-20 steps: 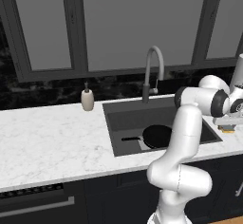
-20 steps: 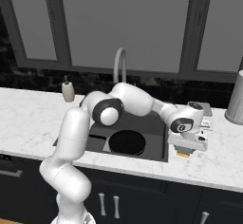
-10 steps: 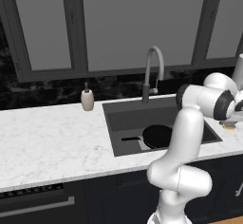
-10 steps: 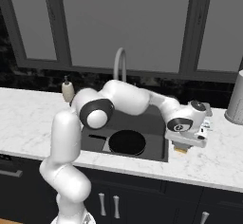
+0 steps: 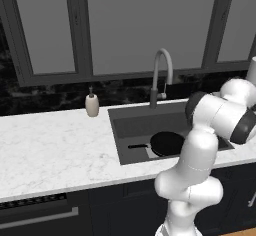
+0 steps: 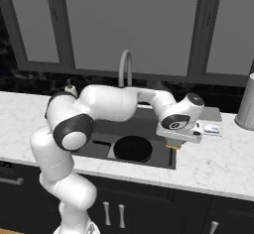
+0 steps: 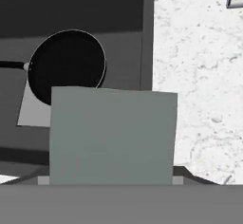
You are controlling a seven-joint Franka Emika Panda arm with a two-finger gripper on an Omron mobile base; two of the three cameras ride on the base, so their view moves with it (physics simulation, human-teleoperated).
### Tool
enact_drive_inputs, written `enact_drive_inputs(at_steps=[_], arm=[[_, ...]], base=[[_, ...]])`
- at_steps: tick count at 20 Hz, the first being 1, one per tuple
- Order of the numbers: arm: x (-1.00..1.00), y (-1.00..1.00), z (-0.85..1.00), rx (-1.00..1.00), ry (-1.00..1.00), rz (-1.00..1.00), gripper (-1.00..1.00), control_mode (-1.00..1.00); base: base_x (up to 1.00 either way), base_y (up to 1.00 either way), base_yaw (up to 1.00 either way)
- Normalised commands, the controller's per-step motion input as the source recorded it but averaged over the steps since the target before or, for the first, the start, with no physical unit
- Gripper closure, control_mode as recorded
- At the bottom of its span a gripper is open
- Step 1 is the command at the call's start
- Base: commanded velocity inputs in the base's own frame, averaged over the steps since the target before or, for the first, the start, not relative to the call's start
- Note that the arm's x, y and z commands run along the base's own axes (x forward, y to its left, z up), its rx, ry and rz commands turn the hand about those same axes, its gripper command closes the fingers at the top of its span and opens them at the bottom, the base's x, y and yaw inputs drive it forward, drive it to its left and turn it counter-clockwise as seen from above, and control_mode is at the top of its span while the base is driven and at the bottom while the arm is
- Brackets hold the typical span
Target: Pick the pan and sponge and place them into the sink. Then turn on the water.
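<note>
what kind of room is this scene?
A simulated home kitchen, most likely: a sink with an arched faucet set in a white marble counter, and a black pan in the basin.

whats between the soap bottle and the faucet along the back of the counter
Only bare white counter and the sink's back left corner; nothing stands between the soap bottle and the faucet in the left base view.

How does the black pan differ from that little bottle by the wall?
The pan is black; the soap bottle is pale beige. The pan is wide and shallow and lies flat; the soap bottle is narrow and stands upright. The pan sits down in the sink; the soap bottle stands on the white counter left of it. Nothing touches either one.
</note>
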Motion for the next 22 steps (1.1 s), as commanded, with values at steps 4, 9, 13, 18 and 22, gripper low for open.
enact_drive_inputs(at_steps=[4,9,13,18,22], arm=[[-0.13,0.96,0.26,0.04,-0.08,0.13,1.00,-1.00],[-0.03,0.99,0.08,0.04,-0.12,0.16,1.00,-1.00],[0.00,0.86,0.02,0.03,-0.04,0.19,1.00,-1.00],[0.30,0.19,-0.03,0.03,0.10,0.19,1.00,-1.00],[0.38,-0.01,-0.31,0.10,0.06,0.23,1.00,-1.00]], base=[[0.00,0.00,0.00],[0.00,0.00,0.00],[0.00,0.00,0.00],[0.00,0.00,0.00],[0.00,0.00,0.00]])
